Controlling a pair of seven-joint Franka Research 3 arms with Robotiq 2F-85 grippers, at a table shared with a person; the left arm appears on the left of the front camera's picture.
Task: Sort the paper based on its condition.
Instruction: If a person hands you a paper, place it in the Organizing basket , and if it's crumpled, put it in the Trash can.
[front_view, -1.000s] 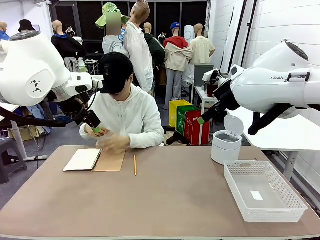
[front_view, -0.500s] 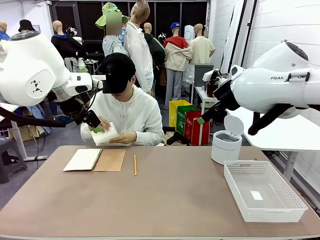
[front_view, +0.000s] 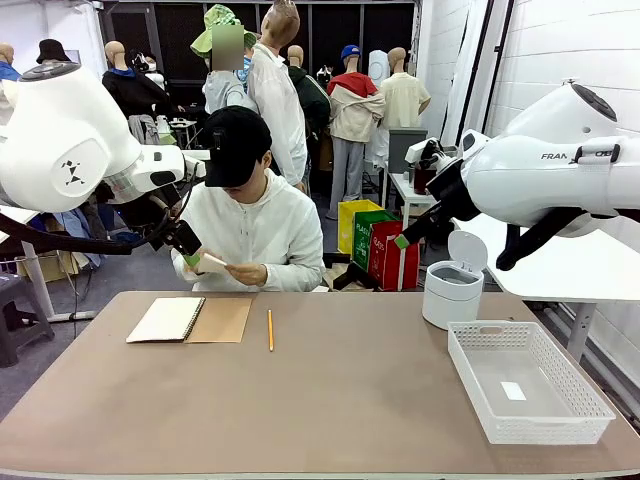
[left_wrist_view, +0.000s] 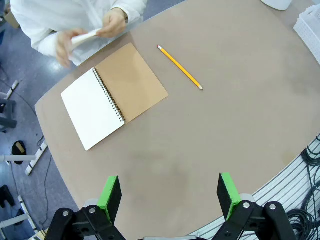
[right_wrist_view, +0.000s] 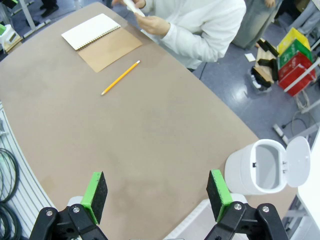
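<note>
Tabletop (front_view: 350, 400) bears notebook (front_view: 190, 320), pencil (front_view: 269, 329), basket (front_view: 550, 430); left gripper (left_wrist_view: 169, 180) and right gripper (right_wrist_view: 156, 175) hang above it, jaws spread, empty.

Bright even light, faint shadows, edges warped

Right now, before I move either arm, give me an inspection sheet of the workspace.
Surface: brown table, nothing spilled.
Job's things: paper in the person's hands; basket holding one small label; bin, lid up.
Clutter: open notebook, pencil beside it.
Grippers: left gripper open, empty; right gripper open, empty.
Cables: black cables below the table's near edge.
Surroundings: person seated at far side; coloured boxes on floor behind.
</note>
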